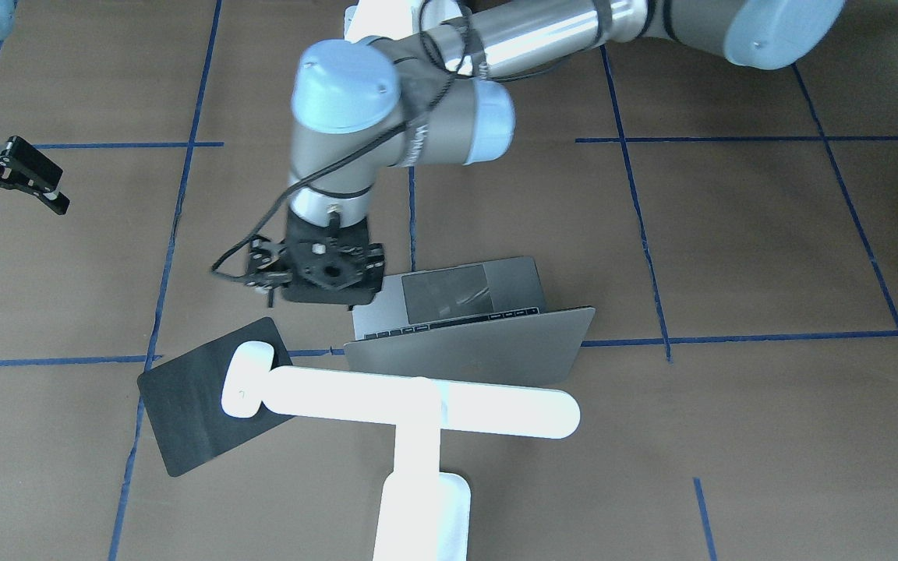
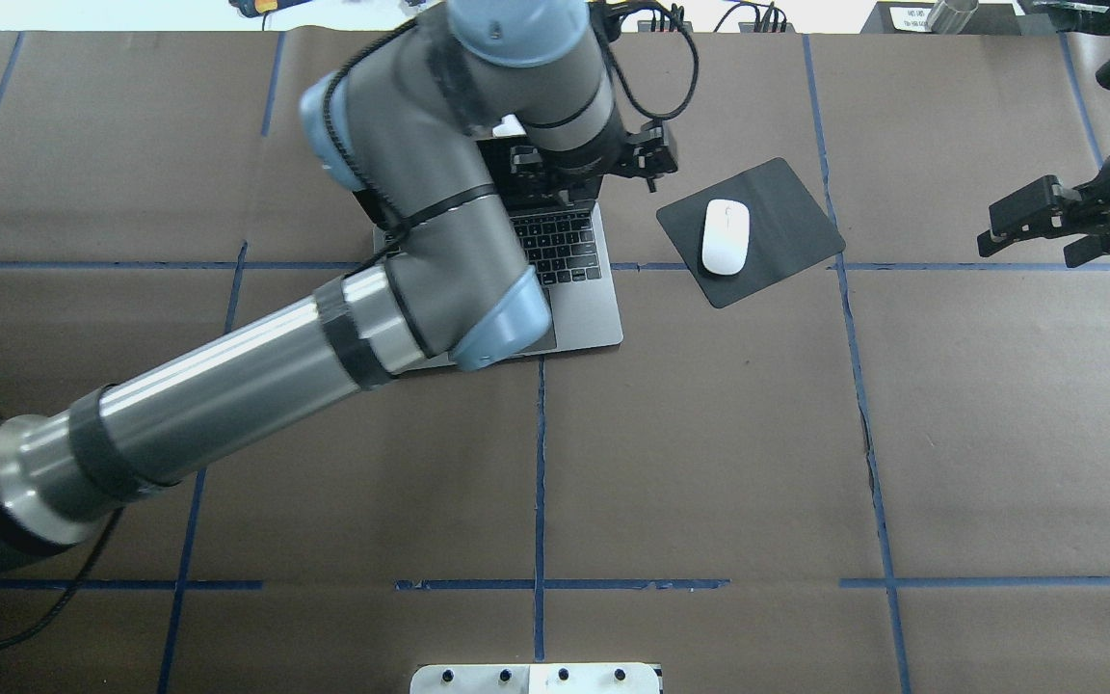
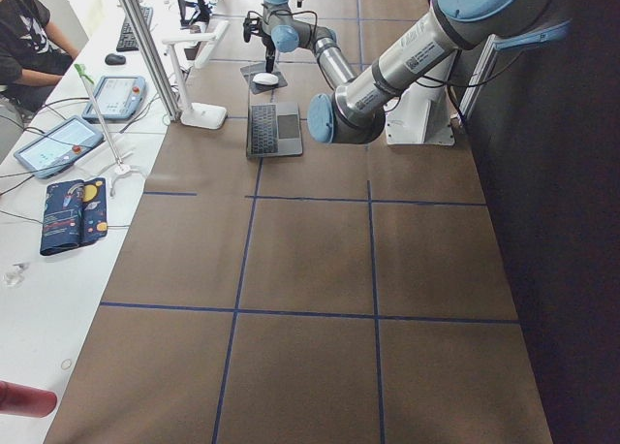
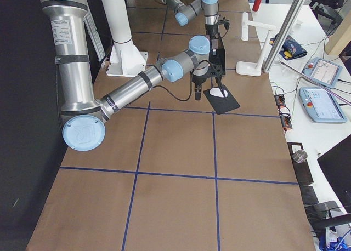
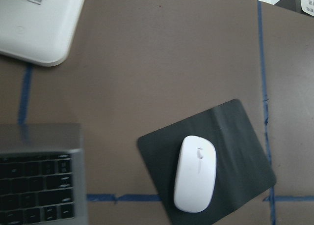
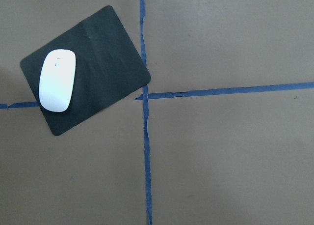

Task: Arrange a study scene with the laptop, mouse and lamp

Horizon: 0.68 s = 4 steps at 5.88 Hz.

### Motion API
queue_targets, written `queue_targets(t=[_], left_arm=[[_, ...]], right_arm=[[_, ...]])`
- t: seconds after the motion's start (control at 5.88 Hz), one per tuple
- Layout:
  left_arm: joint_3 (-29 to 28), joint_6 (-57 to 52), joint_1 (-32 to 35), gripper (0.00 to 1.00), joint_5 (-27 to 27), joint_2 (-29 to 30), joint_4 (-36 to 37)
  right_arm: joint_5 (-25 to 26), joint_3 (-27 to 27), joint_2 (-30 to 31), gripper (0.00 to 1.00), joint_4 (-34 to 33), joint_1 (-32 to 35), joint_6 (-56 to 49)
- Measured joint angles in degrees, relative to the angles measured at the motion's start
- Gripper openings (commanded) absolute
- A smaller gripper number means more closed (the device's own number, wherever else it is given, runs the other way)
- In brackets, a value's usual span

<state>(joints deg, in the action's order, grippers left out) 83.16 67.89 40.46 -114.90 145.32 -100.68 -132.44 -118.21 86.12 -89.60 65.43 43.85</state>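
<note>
The grey laptop (image 1: 464, 354) stands open at mid-table, its keyboard (image 2: 565, 246) partly under my left arm. The white mouse (image 2: 726, 236) lies on a black mat (image 2: 786, 226) to the laptop's right, and also shows in the left wrist view (image 5: 195, 173) and the right wrist view (image 6: 57, 80). The white T-shaped lamp (image 1: 418, 405) stands upright behind the laptop's lid. My left gripper (image 2: 584, 169) points down over the laptop's right rear; its fingers are open. My right gripper (image 2: 1027, 246) hovers open and empty far right of the mat.
A white bolted pedestal (image 2: 536, 679) sits at the table's near edge. Blue tape lines grid the brown table (image 2: 709, 434). Beside the table's far side is a desk with tablets (image 3: 58, 143) and a seated person (image 3: 24, 32).
</note>
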Motion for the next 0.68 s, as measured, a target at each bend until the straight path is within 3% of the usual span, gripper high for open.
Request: queue_targets(t=[0.17,0.34,0.68], left_arm=[[12.6,-8.9,3.3,1.00,-3.6,-11.3,5.1],[20.9,-18.6,6.6,1.00,-5.9,-21.2,8.2],[28.3,-40.6,14.8,1.00,-8.1,-39.4,10.2]], right_arm=[[-1.3,-0.5,2.5,1.00,0.2,1.9,-0.4],[-2.6,-1.3,4.8,1.00,0.3,4.4,-1.8],[-3.2,-0.6,10.2,1.00,0.2,8.0,-13.4]])
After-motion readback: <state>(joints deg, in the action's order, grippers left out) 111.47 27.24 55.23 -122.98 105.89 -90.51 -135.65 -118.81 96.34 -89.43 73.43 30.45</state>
